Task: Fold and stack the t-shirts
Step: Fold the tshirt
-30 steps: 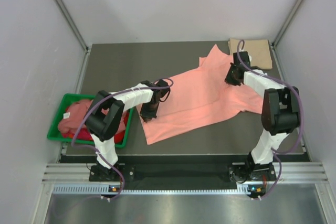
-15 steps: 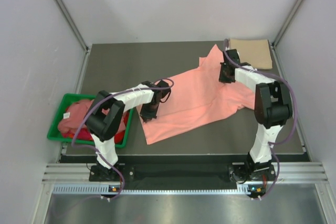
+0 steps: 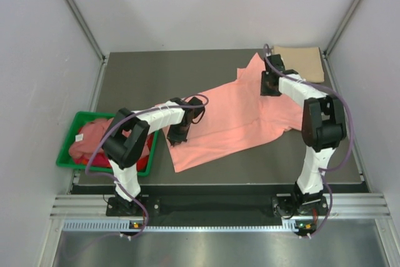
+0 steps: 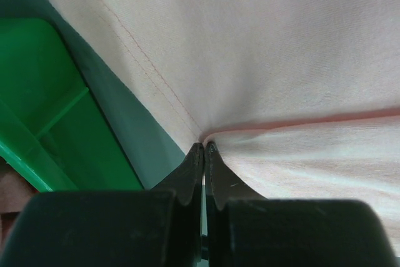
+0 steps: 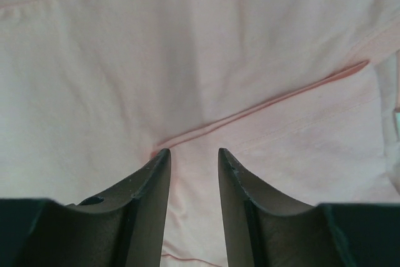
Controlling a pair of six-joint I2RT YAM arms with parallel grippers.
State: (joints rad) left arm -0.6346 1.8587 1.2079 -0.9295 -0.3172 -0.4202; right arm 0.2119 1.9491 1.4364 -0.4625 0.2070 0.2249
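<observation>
**Two arms at a salmon-pink t-shirt spread on the table**

One salmon-pink t-shirt [image 3: 237, 114] lies spread slantwise across the middle of the dark table [image 3: 144, 73]. It runs from the near left toward the far right, with wrinkles and one sleeve pointing to the far edge.

The left gripper [image 3: 177, 137] is at the shirt's near left edge, beside the hem. In the left wrist view its jaws are clenched together on a pinch of that cloth.

The right gripper [image 3: 269, 85] is low over the shirt's far right part. In the right wrist view its jaws stand apart, with a creased fold of pink cloth below the gap and nothing grasped.

A folded tan-beige t-shirt [image 3: 303, 60] lies flat in the far right corner, just beyond the right gripper. On the left, a green bin [image 3: 103, 168] holds bunched pink and red t-shirts [image 3: 94, 136].
</observation>
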